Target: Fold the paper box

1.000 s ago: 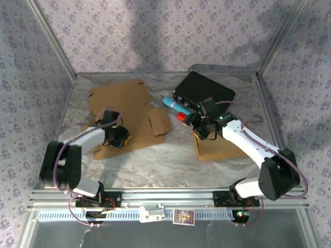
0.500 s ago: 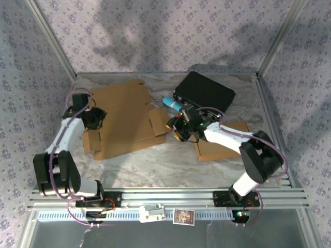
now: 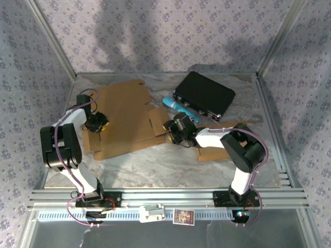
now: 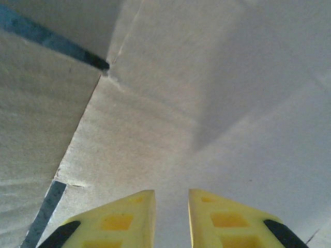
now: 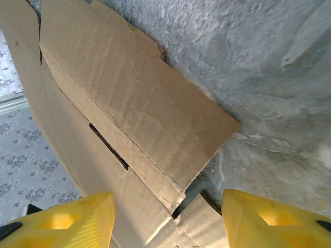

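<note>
Box (image 3: pixel 124 116) lying flat and unfolded on the counter (image 3: pixel 155 168), left of centre, with no wall raised yet. Judging the step as the first fold: getting a side flap up off the counter.

Nearest, a spare card (image 3: pixel 222 149) lying under the right arm (image 3: pixel 209 137), apart from the box; worth leaving alone.

Just beyond, at the box's right edge: right jaws standing wide apart and holding nothing, fingers (image 5: pixel 67 222) low over the marble and facing the loose flap (image 5: pixel 139 98). Seeming to sit a little proud of the counter at its free corner. Slipping one finger under that corner rather than butting against the edge, then pinching lightly and turning about the crease, looking like the cleanest way. Pushing square-on risking a shove of the whole box to the left.

At much the same depth, on the box's left edge: left jaws nearly together, a narrow gap between and nothing in it, fingers (image 4: pixel 124 217) hovering close over bare cardboard beside a slit. Pressing down here probably helping to pin the box during the lift opposite.

Farther back, a tube (image 3: pixel 178 106) lying near the flap, then a case (image 3: pixel 204 93); swinging the flap inward keeping clear of both.
</note>
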{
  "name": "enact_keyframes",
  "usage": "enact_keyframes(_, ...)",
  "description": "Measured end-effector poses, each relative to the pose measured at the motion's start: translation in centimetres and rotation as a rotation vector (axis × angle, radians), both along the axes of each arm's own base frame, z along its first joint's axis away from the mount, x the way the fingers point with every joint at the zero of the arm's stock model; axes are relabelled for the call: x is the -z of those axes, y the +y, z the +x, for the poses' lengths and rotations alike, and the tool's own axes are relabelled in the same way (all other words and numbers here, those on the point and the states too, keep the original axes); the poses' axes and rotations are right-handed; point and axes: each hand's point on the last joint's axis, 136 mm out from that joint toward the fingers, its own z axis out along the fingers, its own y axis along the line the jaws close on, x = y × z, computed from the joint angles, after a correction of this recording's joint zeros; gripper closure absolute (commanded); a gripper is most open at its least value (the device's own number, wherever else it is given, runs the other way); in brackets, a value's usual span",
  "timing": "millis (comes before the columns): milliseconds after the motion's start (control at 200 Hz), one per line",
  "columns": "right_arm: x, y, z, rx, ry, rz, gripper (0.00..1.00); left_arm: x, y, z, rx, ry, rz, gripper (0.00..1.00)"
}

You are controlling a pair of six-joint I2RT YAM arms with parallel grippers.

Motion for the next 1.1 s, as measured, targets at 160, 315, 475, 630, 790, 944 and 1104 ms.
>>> enact_keyframes(160,0.4,0.4,0.7,0.020,-0.015,0.023,0.46,1.7,-0.3,-1.4,0.015,0.052,-0.010,0.77)
enact_keyframes(315,0.6,0.8,1.5,0.033,-0.045,0.048,0.52,2.2,-0.4,-1.9,0.022,0.062,-0.012,0.78)
enact_keyframes(475,0.6,0.9,1.8,0.049,-0.064,0.073,0.59,2.5,-0.5,-1.9,0.025,0.056,-0.017,0.78)
enact_keyframes(630,1.3,0.9,1.8,0.066,-0.057,0.082,0.81,2.5,-0.6,-1.9,0.029,0.053,-0.015,0.79)
enact_keyframes(790,1.9,0.7,1.8,0.088,-0.035,0.083,1.00,1.7,-0.8,-1.8,0.036,0.029,0.002,0.74)
enact_keyframes(944,1.5,0.6,1.9,0.109,-0.011,0.074,1.00,-3.2,-2.1,-1.2,0.096,-0.108,0.086,0.64)
enact_keyframes(1104,-2.1,1.7,3.2,0.108,0.039,0.088,1.00,-11.4,-6.3,-0.5,0.279,-0.366,0.200,0.58)
